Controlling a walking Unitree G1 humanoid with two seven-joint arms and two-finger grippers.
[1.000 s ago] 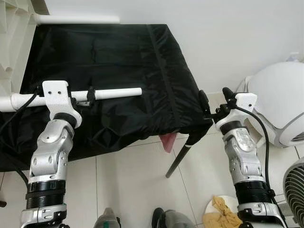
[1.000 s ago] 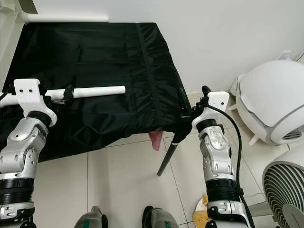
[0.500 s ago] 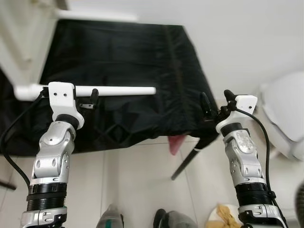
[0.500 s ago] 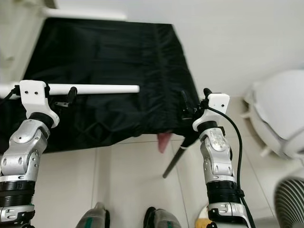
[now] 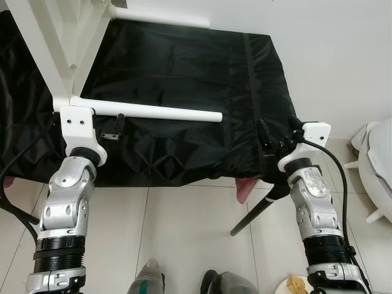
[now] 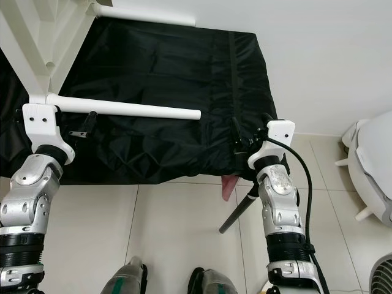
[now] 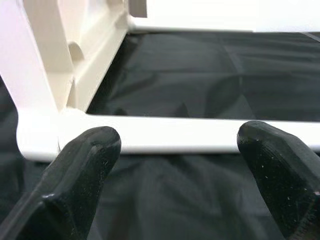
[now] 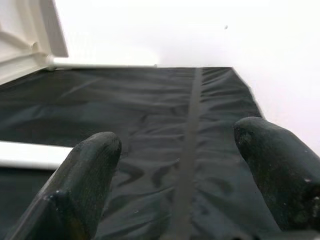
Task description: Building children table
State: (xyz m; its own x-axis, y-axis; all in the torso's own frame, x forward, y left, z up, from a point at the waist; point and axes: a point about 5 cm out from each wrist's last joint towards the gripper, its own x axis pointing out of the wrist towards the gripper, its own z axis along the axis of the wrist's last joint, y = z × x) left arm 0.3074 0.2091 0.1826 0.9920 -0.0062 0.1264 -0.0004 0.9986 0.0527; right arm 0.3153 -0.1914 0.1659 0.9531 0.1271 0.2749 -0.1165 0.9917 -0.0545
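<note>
**Q:** so where's the kids' table at in this one?

**A:** The white table frame (image 5: 55, 49) is lying on its side over the black cloth (image 5: 184, 79) that covers a folding surface, left of the cloth's middle. One white leg (image 5: 153, 112) sticks out sideways from the frame across the cloth's middle, roughly parallel to the near edge. A second white leg (image 5: 159, 16) runs along the far edge.

**Q:** are the grippers holding anything?

**A:** Nope. The left gripper (image 7: 175, 155) sits near the cloth's near left edge with its fingers (image 7: 80, 175) spread apart, the near leg just past the tips, and I can't see any contact. The right gripper (image 5: 278, 131) is at the cloth's near right corner, fingers also apart, nothing between them, just cloth ahead.

**Q:** other stuff around?

**A:** A black support leg (image 5: 257, 211) slants down from that corner to the tiled floor (image 5: 184, 233), with something pink (image 5: 244, 190) poking out beneath the cloth edge.
</note>
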